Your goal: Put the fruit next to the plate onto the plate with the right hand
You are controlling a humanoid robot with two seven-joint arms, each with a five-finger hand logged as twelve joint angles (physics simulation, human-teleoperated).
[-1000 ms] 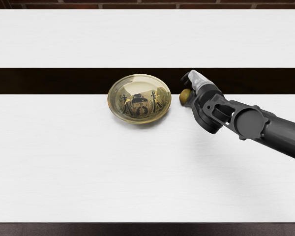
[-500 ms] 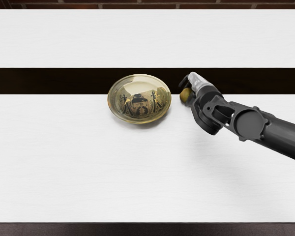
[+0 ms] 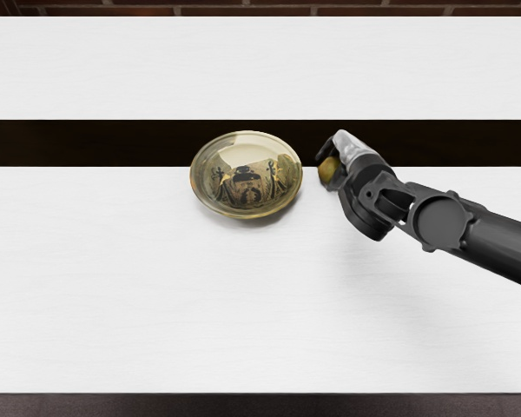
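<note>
A shiny golden plate (image 3: 246,174) sits at the far edge of the white table (image 3: 156,287). To its right lies a small yellow-green fruit (image 3: 328,171), a short gap from the plate's rim. My right hand (image 3: 332,162) comes in from the right edge and is on the fruit. A dark finger curls over the fruit's top left, and the palm covers its right side. The fruit is still low, by the table's far edge. Most of the fruit is hidden by the hand.
A dark gap (image 3: 87,142) runs behind the table's far edge, with a second white surface (image 3: 243,69) beyond it. My right forearm (image 3: 469,230) slants across the table's right side.
The right hand has shifted slightly down and right and tightened around the fruit, which shows a little more brightly. The plate has not moved.
</note>
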